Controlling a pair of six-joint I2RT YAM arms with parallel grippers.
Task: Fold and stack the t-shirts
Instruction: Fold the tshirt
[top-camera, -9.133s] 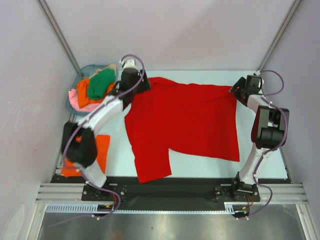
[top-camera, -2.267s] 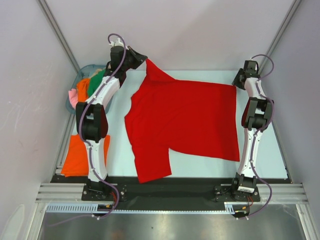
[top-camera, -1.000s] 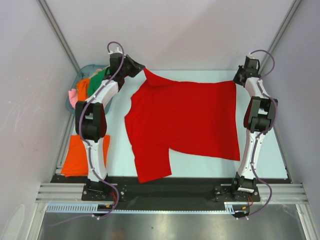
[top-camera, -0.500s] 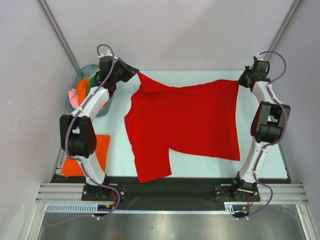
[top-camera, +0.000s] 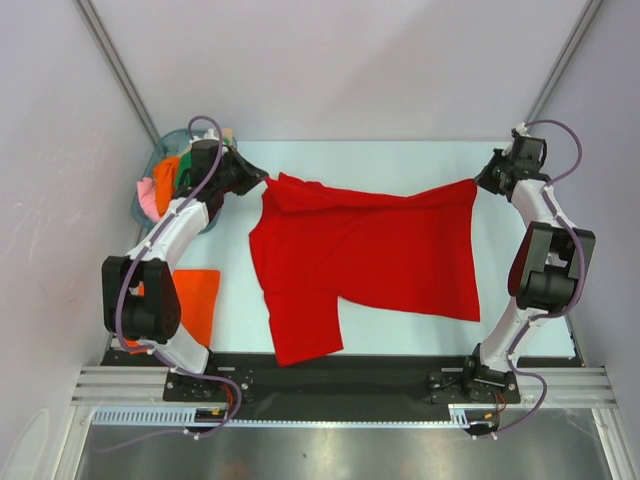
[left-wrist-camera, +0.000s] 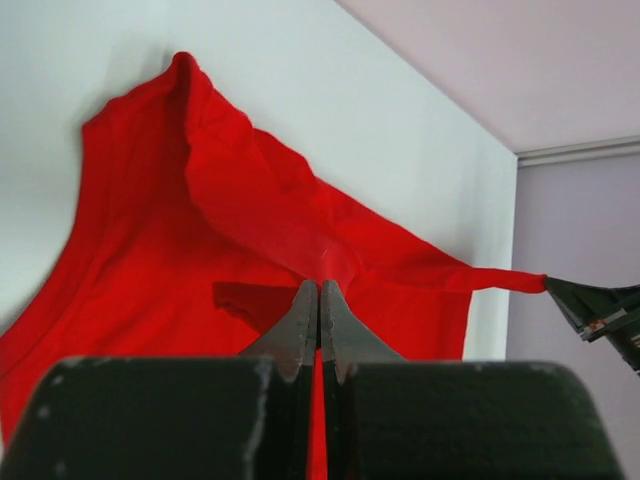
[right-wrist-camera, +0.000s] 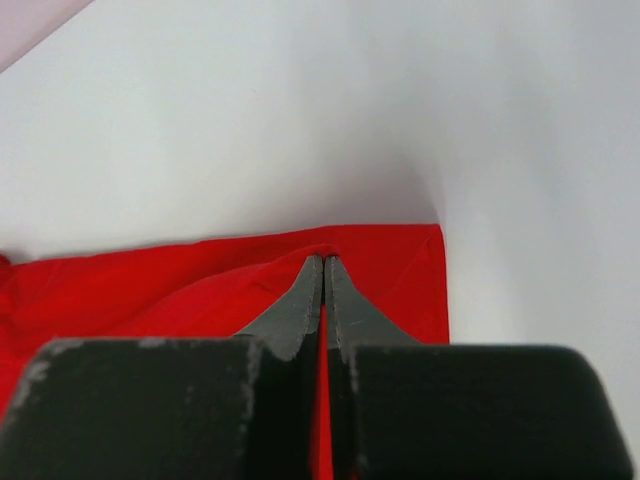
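Jaws of the left end effector are pressed flat together on a pinch of the bright red t-shirt, at the garment's far left corner. The cloth rises to the fingertips in a small peak. The right end effector is likewise clamped on red fabric, gripping the far right corner just inside the hem. In the left wrist view it appears at the right edge of the frame, with a thin pulled-out tip of cloth reaching to it.

Between the two grips the far edge of the shirt is lifted off the surface and stretched across it. It sags slightly in the middle, with soft folds running along its length. The rest of the shirt lies spread on the surface below that raised edge. The broad body sits in the centre, and one sleeve reaches toward the near edge on the left side.

Both arms extend from their bases to the far half of the surface, one at each side of the shirt.

Left of the red shirt, an orange t-shirt lies flat near the left arm's elbow, which partly covers it. Beyond it, at the far left corner, a blue-grey plastic basket holds bundled garments. A green t-shirt and a pink t-shirt are visible among them, along with more orange cloth.
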